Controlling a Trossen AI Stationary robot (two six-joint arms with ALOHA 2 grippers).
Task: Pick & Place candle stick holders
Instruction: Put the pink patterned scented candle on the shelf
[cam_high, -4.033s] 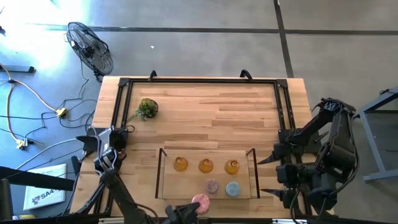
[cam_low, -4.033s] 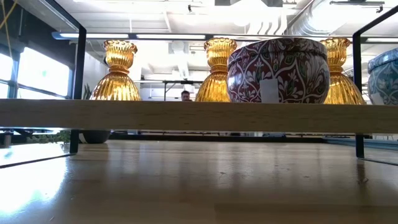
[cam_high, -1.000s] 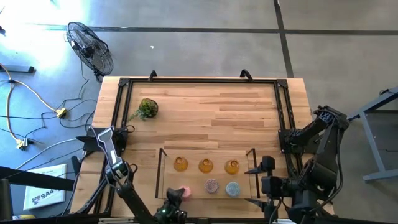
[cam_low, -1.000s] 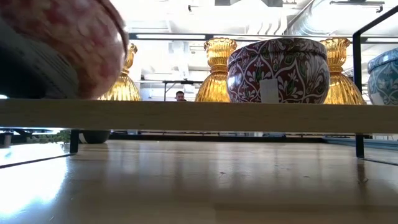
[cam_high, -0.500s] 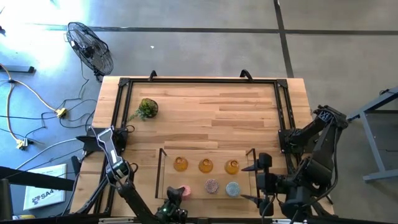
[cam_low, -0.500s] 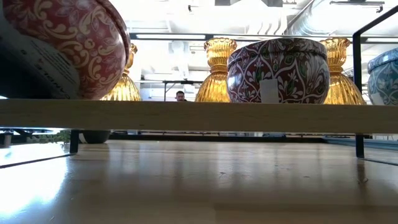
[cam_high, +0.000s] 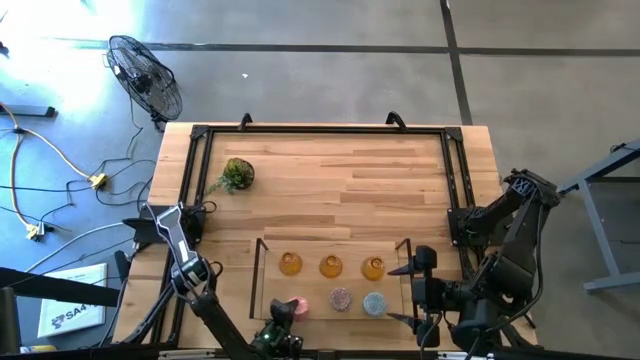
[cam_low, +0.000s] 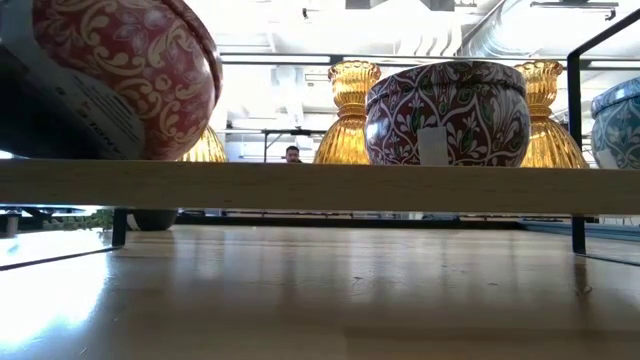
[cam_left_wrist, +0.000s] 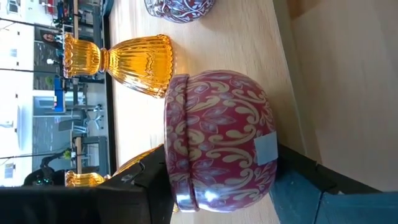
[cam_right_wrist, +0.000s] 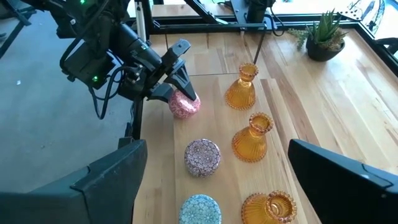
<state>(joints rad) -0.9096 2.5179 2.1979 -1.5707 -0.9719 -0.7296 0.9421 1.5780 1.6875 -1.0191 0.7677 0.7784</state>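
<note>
Three amber holders (cam_high: 331, 266) stand in a row on their bases in the far half of a raised wooden shelf. In front of them sit a mauve holder (cam_high: 341, 299) and a light blue holder (cam_high: 374, 303). My left gripper (cam_high: 284, 314) reaches in from the table's near edge and is shut on the pink patterned holder (cam_high: 295, 306) at the shelf's near left. The pink holder fills the left wrist view (cam_left_wrist: 217, 137) and shows tilted in the low view (cam_low: 130, 70). My right gripper (cam_high: 402, 295) is open and empty just right of the shelf, level with the blue holder. My left gripper pinches the pink holder's round body (cam_left_wrist: 180, 180) between its two fingers, one dark finger (cam_left_wrist: 140, 183) on one side and a blue-grey padded finger (cam_left_wrist: 298, 186) on the opposite side. The fingers slant down from the table's near side. The holder sits tilted; the shelf's front edge hides its underside.
A green mossy plant (cam_high: 238, 174) sits at the table's far left. A black frame (cam_high: 320, 130) runs round the table's edges. The shelf's wooden front edge (cam_low: 320, 185) crosses the low view. A person (cam_low: 292, 154) shows far off in the room.
My left gripper has held the pink holder at the shelf's near left, turning it a little and nudging it toward the table's left. My right gripper has moved slightly left toward the shelf, staying open.
</note>
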